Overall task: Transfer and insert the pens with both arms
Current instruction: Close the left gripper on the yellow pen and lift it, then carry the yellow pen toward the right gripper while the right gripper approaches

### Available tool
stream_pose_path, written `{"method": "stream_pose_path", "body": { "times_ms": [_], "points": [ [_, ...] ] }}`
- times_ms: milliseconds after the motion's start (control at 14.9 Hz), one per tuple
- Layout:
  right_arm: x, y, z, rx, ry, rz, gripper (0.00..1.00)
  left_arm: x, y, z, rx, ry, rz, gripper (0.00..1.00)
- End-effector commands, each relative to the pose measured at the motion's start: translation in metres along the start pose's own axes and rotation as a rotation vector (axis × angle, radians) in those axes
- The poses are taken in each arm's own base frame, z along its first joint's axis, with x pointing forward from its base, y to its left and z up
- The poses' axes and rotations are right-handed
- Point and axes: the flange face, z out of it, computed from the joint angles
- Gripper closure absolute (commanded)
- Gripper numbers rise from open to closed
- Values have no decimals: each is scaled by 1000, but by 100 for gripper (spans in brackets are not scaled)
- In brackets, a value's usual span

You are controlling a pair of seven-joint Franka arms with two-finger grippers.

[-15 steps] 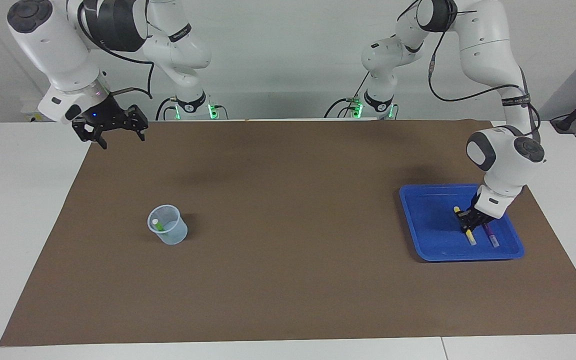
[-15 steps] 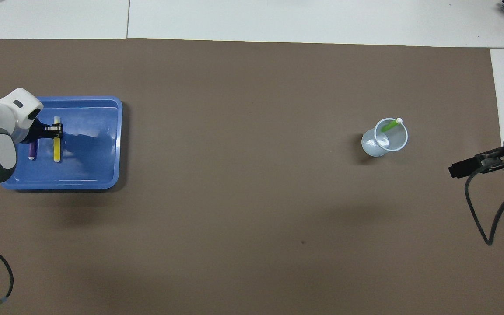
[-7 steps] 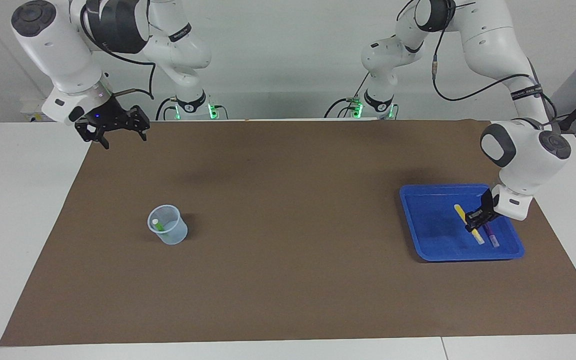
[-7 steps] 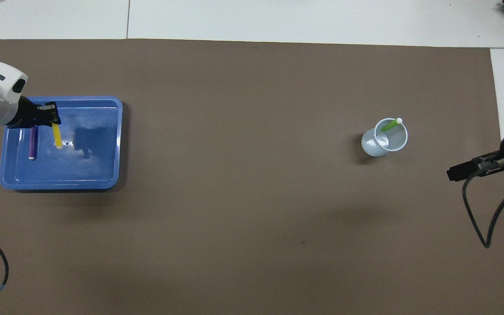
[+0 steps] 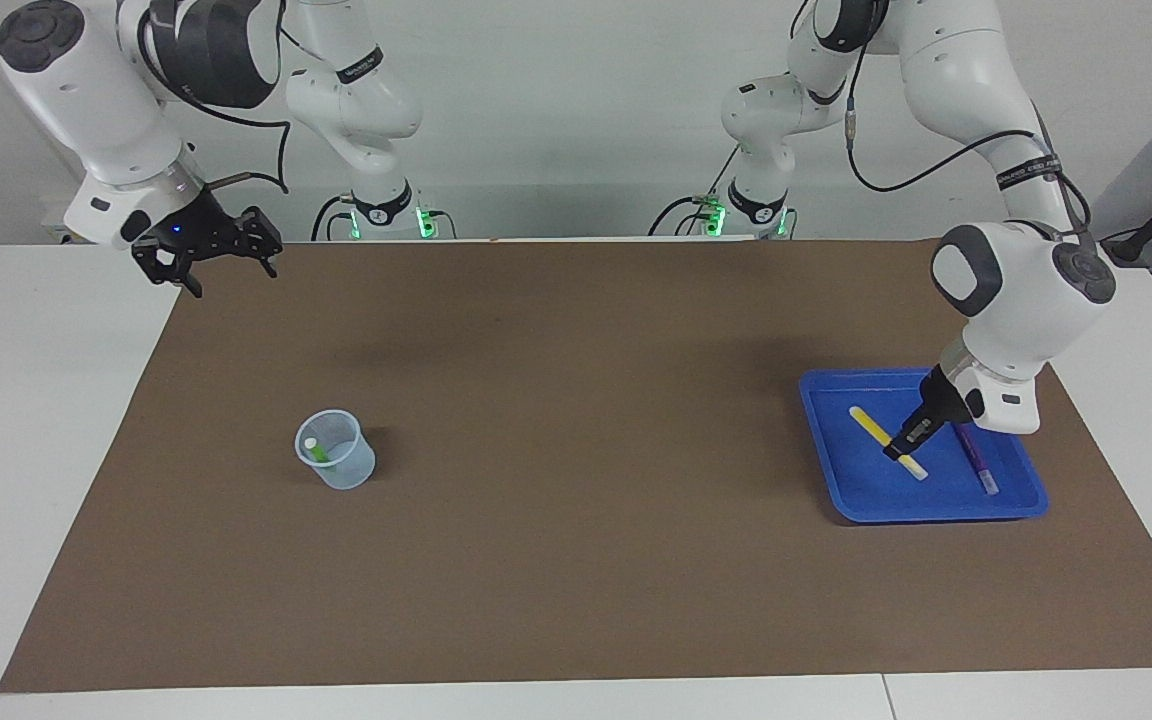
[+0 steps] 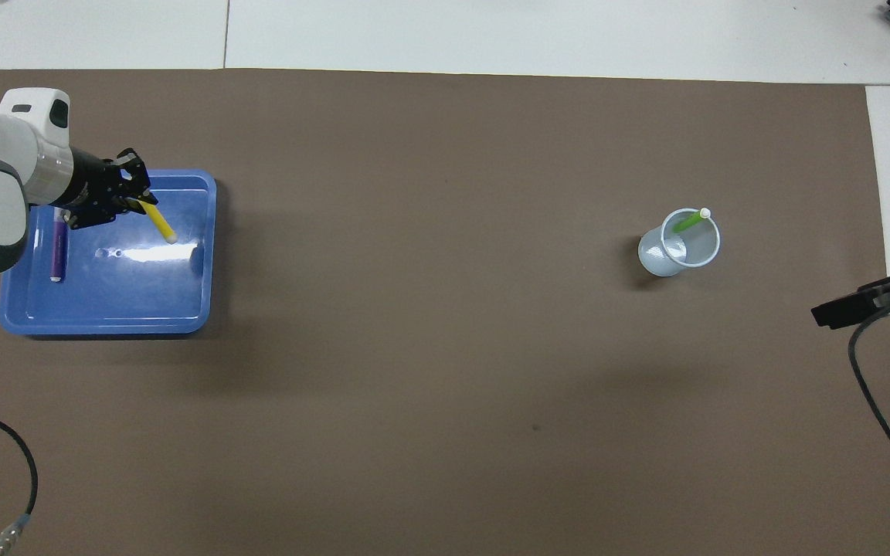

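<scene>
My left gripper (image 5: 904, 449) hangs low over the blue tray (image 5: 841, 472), shut on the yellow pen (image 5: 871, 424), which slants with its pale cap pointing away from the robots. From overhead, the left gripper (image 6: 133, 203) hides part of the yellow pen (image 6: 159, 223). The dark purple pen (image 5: 976, 462) lies flat in the tray (image 6: 105, 327), beside the held one; overhead, the purple pen (image 6: 57, 255) is partly under the wrist. The green pen (image 5: 315, 451) leans inside the clear cup (image 5: 337, 463). My right gripper (image 5: 204, 256) waits open in the air over the mat's corner at the right arm's end.
A brown mat (image 5: 576, 420) covers most of the white table. The cup (image 6: 679, 245) with the green pen (image 6: 691, 222) stands on the mat toward the right arm's end. A black cable (image 6: 5, 463) loops over the mat's corner nearest the left arm.
The left gripper has raised the yellow pen off the tray floor and swung it to a slant. The right gripper has drifted slightly outward toward the table's end.
</scene>
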Motion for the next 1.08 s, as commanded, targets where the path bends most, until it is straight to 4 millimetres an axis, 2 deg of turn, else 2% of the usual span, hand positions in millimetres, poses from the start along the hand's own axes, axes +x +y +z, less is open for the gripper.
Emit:
{"method": "stream_pose_path", "body": {
  "times_ms": [0,67,269,606,808,1010],
  "points": [
    [-12,-14,-9,-10,-15,-29,0,-54,35,-11,13,-44,-121,100],
    [-10,-19,-10,-6,-12,-37,0,-75,52,-8,4,-64,-178,100],
    [-3,-32,-12,153,65,-28,0,-134,95,-8,-12,-93,-367,100],
    [8,-48,-13,393,161,45,0,-225,154,0,-67,-94,-497,100],
    [23,-54,-3,522,237,103,0,-269,186,1,-189,-104,-611,100],
    [36,-66,12,618,292,140,0,-305,209,-4,-304,-152,-714,100]
  ]
}}
